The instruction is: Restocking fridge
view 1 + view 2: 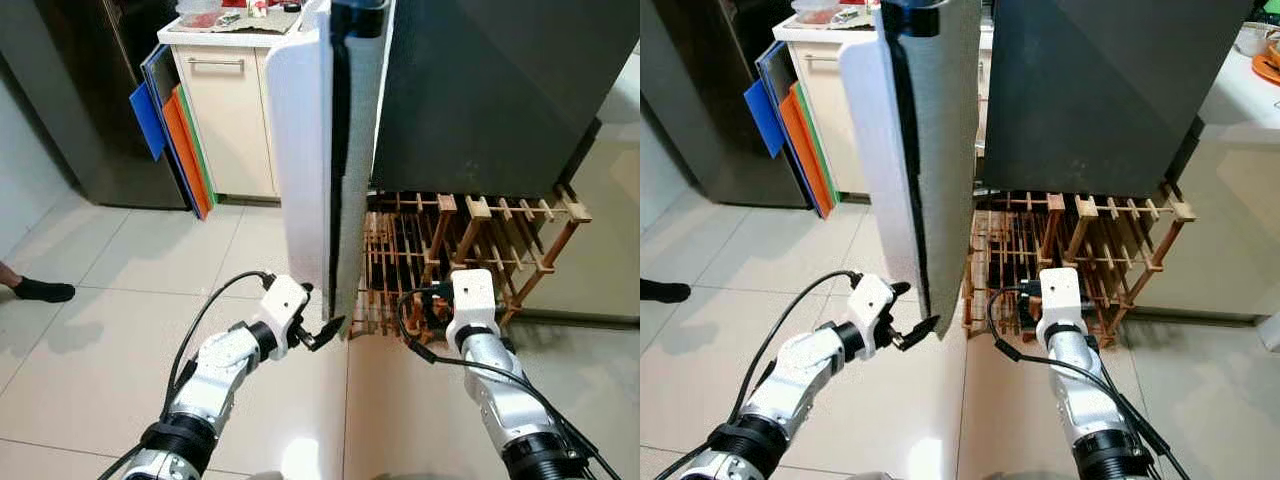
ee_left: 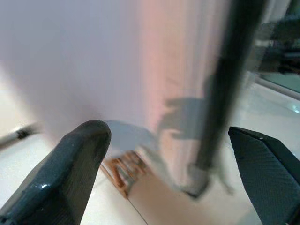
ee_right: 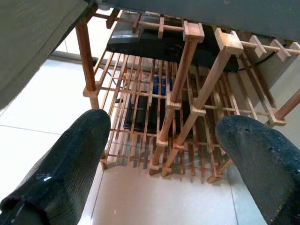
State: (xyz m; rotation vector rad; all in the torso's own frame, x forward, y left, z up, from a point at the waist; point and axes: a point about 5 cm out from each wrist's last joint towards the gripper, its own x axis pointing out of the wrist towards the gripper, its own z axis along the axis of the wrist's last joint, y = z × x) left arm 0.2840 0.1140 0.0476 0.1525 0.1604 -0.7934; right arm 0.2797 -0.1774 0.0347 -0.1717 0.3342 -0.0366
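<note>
Fridge door [image 1: 300, 150] ajar; wooden rack [image 1: 480, 250] contents unclear.

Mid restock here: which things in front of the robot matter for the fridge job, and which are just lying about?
Job:
fridge door, standing ajar
dark fridge body
left gripper, open at the door's bottom corner
right gripper, open, aimed at the rack

Lying about:
wooden rack under the fridge
cutting boards leaning against the cabinet
</note>
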